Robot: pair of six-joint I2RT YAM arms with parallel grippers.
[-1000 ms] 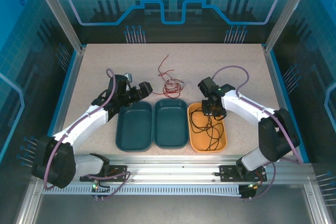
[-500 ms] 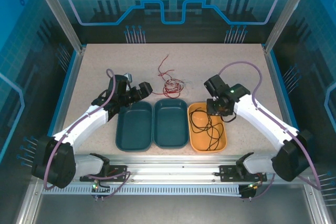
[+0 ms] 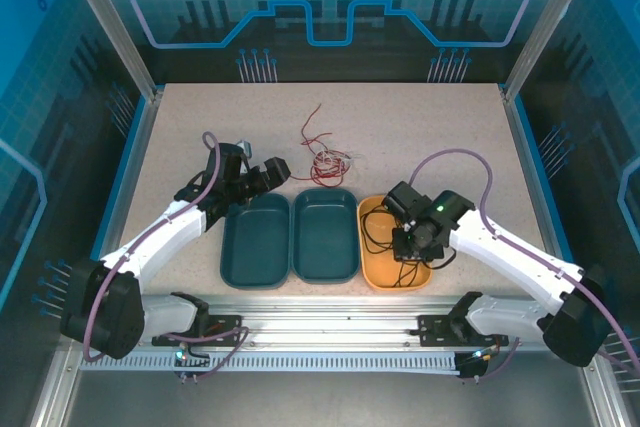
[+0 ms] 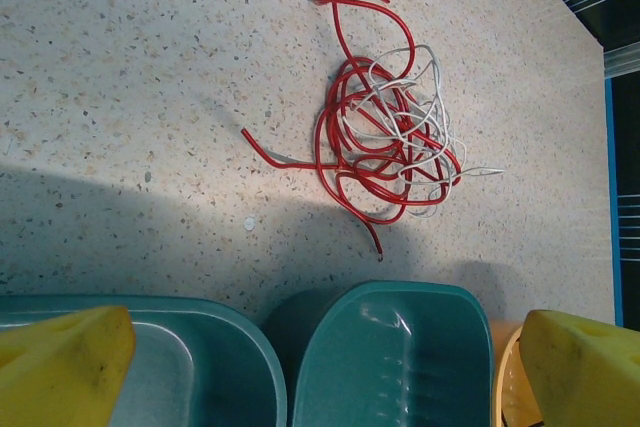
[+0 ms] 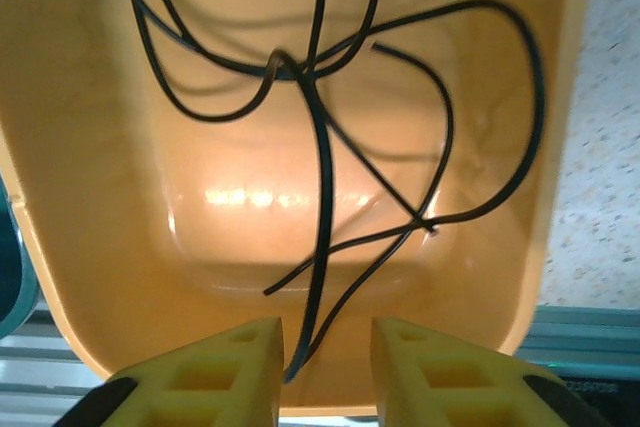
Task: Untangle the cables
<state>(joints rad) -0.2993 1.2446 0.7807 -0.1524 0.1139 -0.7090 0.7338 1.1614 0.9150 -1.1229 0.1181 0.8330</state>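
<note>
over the orange tray (image 5: 90, 247), my right tool (image 5: 325, 332) has its jaws a narrow gap apart, clamping nothing; the end of a black cable (image 5: 318, 147) hangs loose between the fingers. that cable sprawls inside the tray, with walls close on both sides. my left tool (image 4: 322, 332) is spread wide and empty above the left teal tray (image 4: 190, 367) and the middle teal tray (image 4: 400, 347). the red and white tangle (image 4: 385, 142) lies just past their far rims on the surface (image 4: 120, 67), bare room around it.
</note>
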